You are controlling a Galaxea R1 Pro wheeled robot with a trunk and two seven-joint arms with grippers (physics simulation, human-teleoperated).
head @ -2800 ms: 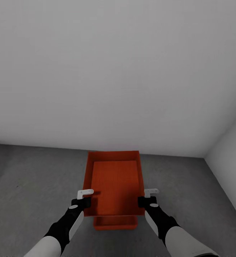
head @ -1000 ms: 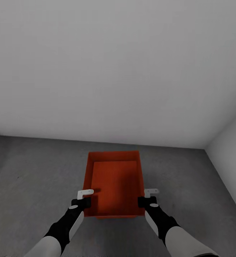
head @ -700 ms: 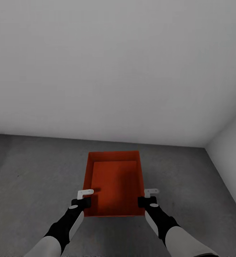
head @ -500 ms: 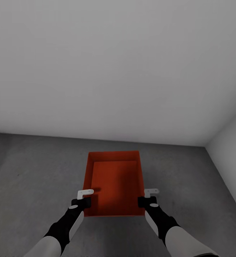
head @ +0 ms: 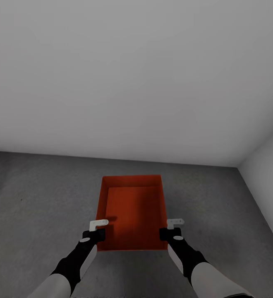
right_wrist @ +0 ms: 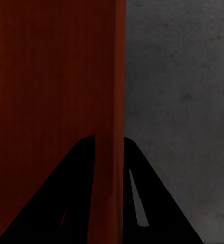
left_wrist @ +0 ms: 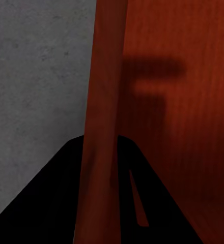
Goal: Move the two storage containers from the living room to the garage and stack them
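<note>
One orange-red storage container [head: 132, 211] hangs open side up in front of me over the dark grey garage floor [head: 37, 198]. My left gripper [head: 97, 231] is shut on its left wall near the front corner, and my right gripper [head: 171, 229] is shut on its right wall. In the left wrist view that ribbed wall [left_wrist: 104, 101] runs between the black fingers [left_wrist: 56, 203] of the left gripper [left_wrist: 99, 147]. The right wrist view has the other wall [right_wrist: 112, 76] clamped in the right gripper [right_wrist: 108, 145]. The second container is hidden from sight.
A plain white wall [head: 132, 82] stands a short way beyond the container. A second white wall [head: 269, 186] closes the right side, and the two meet in a corner at far right. Bare concrete spreads to the left and right of the container.
The near edge of a second container that showed under the held one 2.8 s ago is now covered. The wall's foot has risen in the picture as the camera moved. Both grips are unchanged.
</note>
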